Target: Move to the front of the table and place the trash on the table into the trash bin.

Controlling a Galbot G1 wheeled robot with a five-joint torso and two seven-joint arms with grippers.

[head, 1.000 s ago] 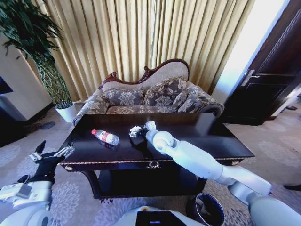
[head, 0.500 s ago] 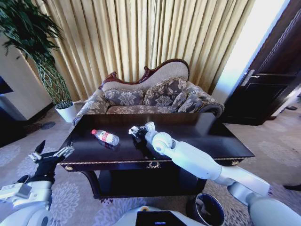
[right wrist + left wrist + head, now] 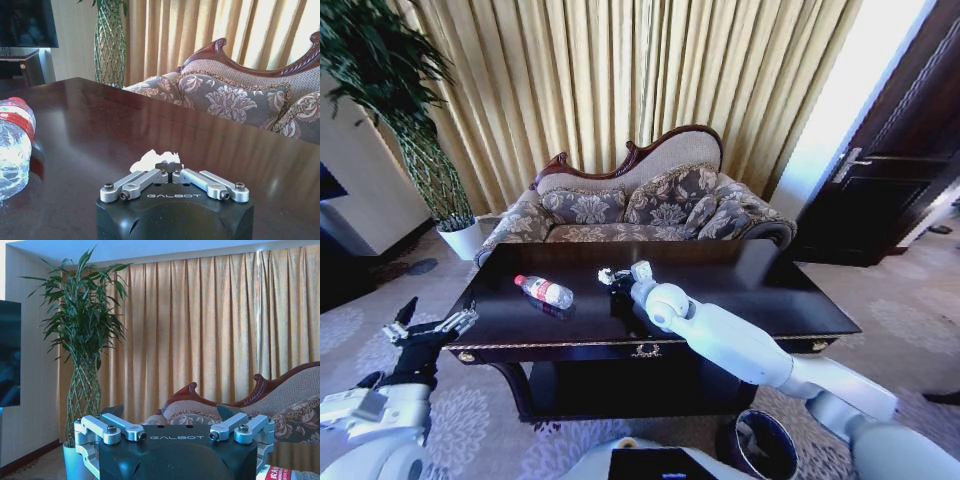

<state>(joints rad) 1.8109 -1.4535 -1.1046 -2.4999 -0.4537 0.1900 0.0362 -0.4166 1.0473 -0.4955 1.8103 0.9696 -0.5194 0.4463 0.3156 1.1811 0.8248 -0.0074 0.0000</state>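
We stand at the front of the table (image 3: 800,300), so the drive part looks done. Close to us, down by our right side, sits the bin (image 3: 760,445) on the carpet. We cannot tell if any trash is in it yet.

Our left gripper (image 3: 425,328) waits raised, off the left end of the table. Its jaws are wide apart and hold nothing. In the left wrist view we see those fingers (image 3: 117,426) spread out, with the plant (image 3: 85,340) and the curtain (image 3: 210,330) far behind.

Our right arm reaches out over the middle of the table. The right gripper (image 3: 610,277) is down by the paper (image 3: 604,273). In the right wrist view the jaws are closed, tips touching, and the white paper (image 3: 155,159) lies just past the tips. We think the tips pinch a bit of it, but we cannot be sure. The paper looks to be on the table top.

The bottle (image 3: 544,291) lies on its side on the table, left of the right gripper and near it. Its red cap points to the left end. Nothing is touching it.

Behind the table is the sofa (image 3: 640,205), then the curtain.

So we think most of the job is left. The paper must go to the bin, and the bottle too.
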